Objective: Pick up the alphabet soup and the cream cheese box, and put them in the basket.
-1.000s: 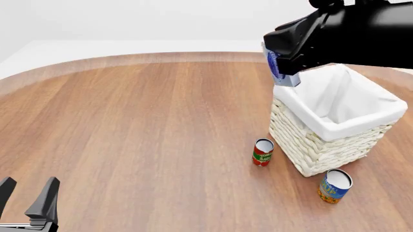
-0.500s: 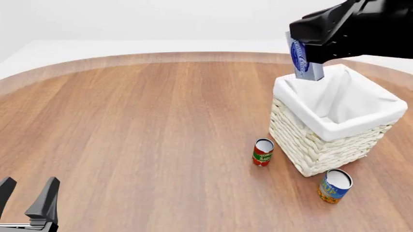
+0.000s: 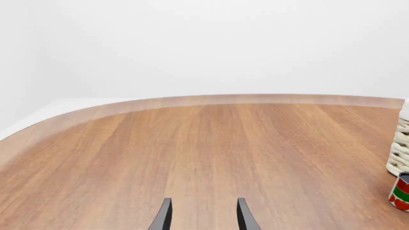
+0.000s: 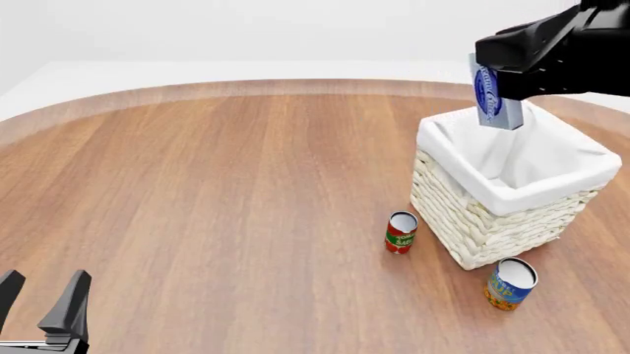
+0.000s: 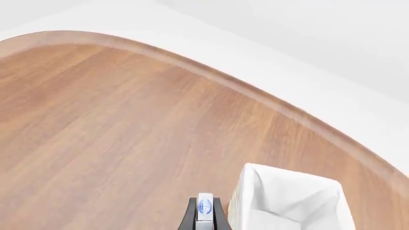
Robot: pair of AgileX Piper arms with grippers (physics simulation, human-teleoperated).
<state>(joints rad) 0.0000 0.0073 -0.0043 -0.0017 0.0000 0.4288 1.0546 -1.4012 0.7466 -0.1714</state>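
right gripper [image 4: 499, 99]: upper right of the front view, clamped on the cream cheese box [image 4: 491, 97]
box: upright above the basket [image 4: 512, 194] rim
tip: center it over the liner before letting go
alphabet soup [image 4: 511, 283]: lower right, just beside the basket
left gripper [image 4: 44, 304]: spread, empty

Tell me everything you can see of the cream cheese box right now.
The cream cheese box is a small flat carton, white with blue print, an oval blue mark on its broad face. It hangs on end, nearly upright, clamped at its top in the right end effector. It is in the air higher than the basket, not yet over the opening but to the left of it, touching neither the liner nor the table. The right wrist view shows its white face with the blue mark.
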